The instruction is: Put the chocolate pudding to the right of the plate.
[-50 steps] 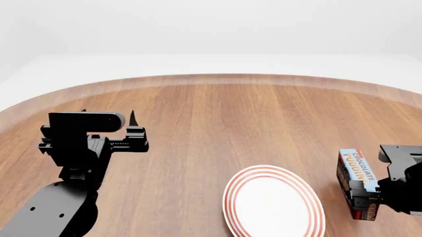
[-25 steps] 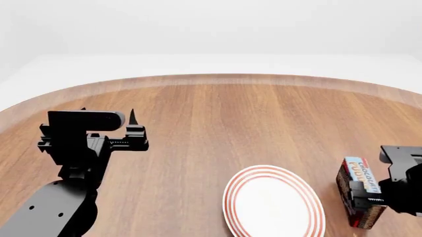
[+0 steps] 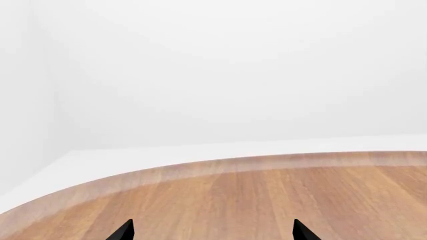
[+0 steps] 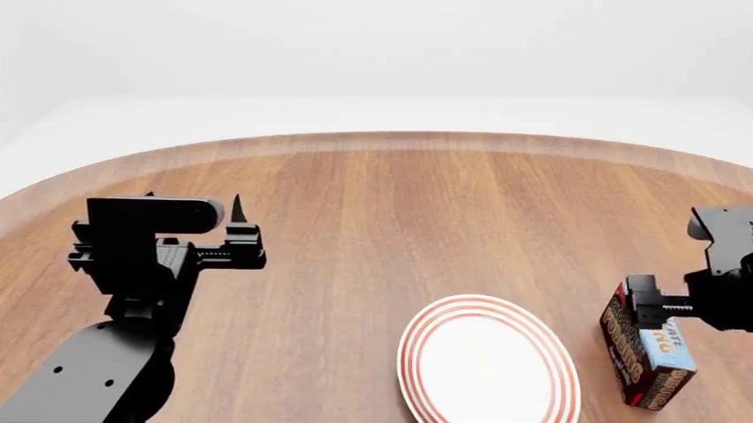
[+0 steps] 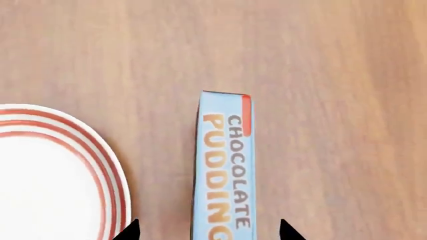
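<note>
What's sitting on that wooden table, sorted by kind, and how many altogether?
Plates: 1, the plate
Cartons: 1, the pudding
Total: 2

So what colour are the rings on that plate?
Red rings on the white plate, clearest in the head view.

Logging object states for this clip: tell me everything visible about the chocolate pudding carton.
The chocolate pudding carton, a small rectangular box with dark brown sides, red edges and a light blue top lettered "CHOCOLATE PUDDING", stands on the brown wooden table just right of the round white red-ringed plate, with a gap between them. The black right gripper is above it, open, its fingertips straddling the box without visibly touching.
</note>
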